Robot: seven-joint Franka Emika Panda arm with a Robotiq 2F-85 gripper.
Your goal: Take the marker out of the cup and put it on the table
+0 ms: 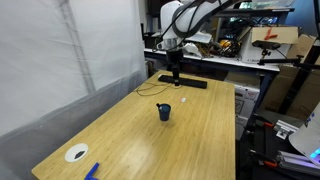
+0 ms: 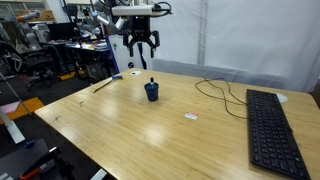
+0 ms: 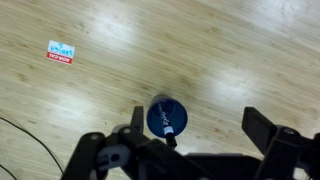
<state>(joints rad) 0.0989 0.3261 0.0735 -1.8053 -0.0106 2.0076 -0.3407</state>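
Marker [image 2: 151, 80] sits in the navy cup [image 2: 151, 92], middle of the table [image 2: 120, 130], away from every edge.
It stands near upright, top just clearing the rim, lower part visible inside; gripper [image 2: 141, 62] hangs above, jaws spread.

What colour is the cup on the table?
The cup is dark navy blue; the wrist view shows it best.
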